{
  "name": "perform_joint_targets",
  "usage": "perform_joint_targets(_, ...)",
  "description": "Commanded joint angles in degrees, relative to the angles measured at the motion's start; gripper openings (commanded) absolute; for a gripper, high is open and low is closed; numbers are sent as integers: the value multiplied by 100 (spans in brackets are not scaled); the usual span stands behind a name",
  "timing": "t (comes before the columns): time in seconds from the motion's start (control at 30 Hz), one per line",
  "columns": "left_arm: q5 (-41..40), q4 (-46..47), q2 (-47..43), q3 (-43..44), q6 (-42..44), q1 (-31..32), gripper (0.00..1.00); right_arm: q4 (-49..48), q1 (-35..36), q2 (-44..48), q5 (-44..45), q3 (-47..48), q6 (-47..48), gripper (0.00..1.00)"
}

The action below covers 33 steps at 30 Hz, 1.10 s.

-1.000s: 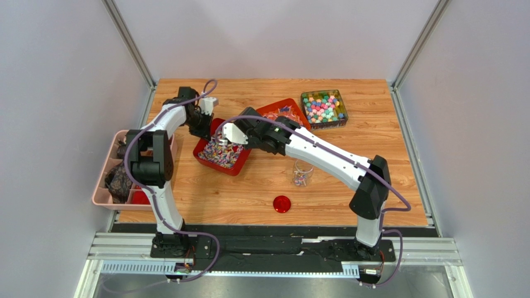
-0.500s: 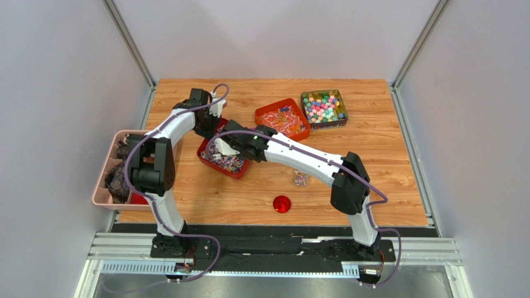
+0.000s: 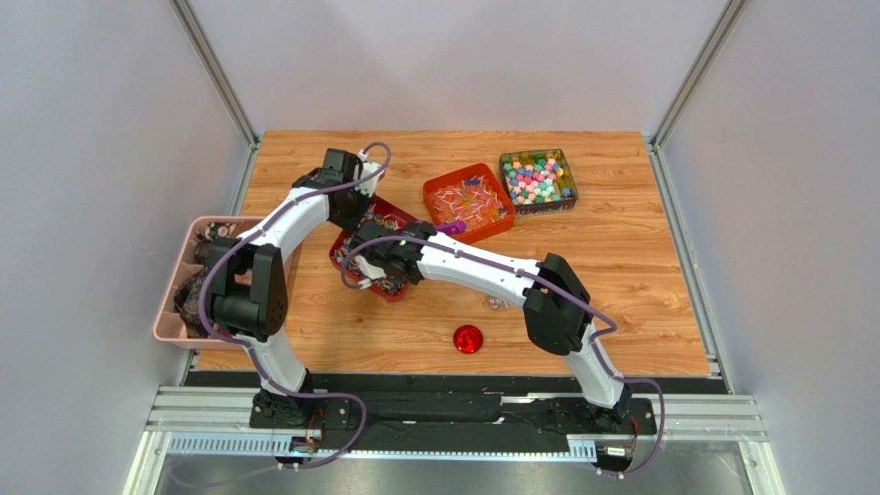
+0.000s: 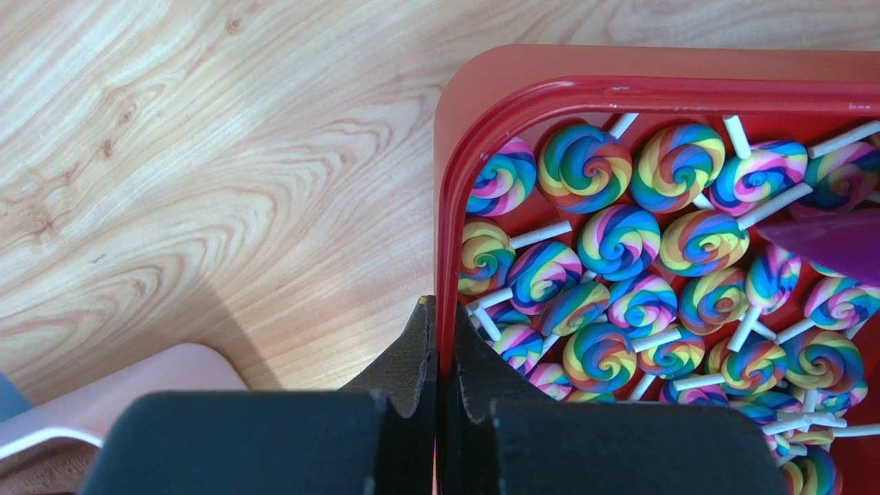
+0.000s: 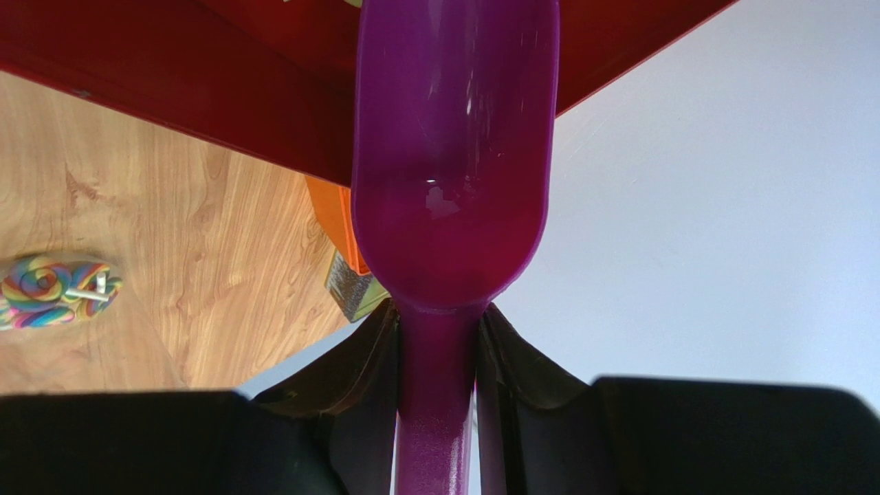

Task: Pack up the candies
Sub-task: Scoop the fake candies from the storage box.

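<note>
Clamping the rim of the red tray [image 4: 620,88], the left end effector [image 4: 439,330] had its fingers pressed together on the thin wall, one finger outside and one inside. Seen from above, that tray sat at about 9 o'clock from the middle of the desk [image 3: 620,268], and both arms met over it.

The candies [image 4: 620,242] lay heaped inside the tray: rainbow-swirl lollipops on short white sticks, crowded against one another and filling its floor. At 3 o'clock in the left wrist view the edge of the purple scoop [image 5: 449,186] reached in over them.

The right end effector [image 5: 439,315] pinched the scoop's narrow handle between its fingers, the bowl pointing away from the wrist toward the tray's red wall. The bowl looked bare inside. A clear jar with a few lollipops in it stood on the wood at 9 o'clock in the right wrist view, apart from the tray.

Elsewhere on the desk, an orange tray [image 3: 470,201] of sweets stood at 12 o'clock and a tin [image 3: 537,180] of star-shaped coloured sweets just beside it at 1 o'clock. A red lid [image 3: 468,338] lay at 6 o'clock. A pink bin [image 3: 170,309] hung off the 9 o'clock edge.
</note>
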State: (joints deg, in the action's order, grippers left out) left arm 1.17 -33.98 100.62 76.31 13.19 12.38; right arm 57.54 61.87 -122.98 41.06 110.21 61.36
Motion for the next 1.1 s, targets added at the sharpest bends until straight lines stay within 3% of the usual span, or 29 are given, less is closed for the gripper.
perform_joint_targets(0.0,121,392,-569,121,-133,27,0,1204,150,-209,-282,491,289,0)
perform_joint_targets(0.4,33,462,-596,94,-150,27,0,2384,414,-393,-1380,834,368,0)
perform_joint_targets(0.87,-90,243,-561,147,-326,27,0,3078,414,-1588,-1785,2363,-1573,0)
perform_joint_targets(1.07,-108,111,-421,129,-466,27,0,2825,414,-1738,-1549,2505,-2312,0)
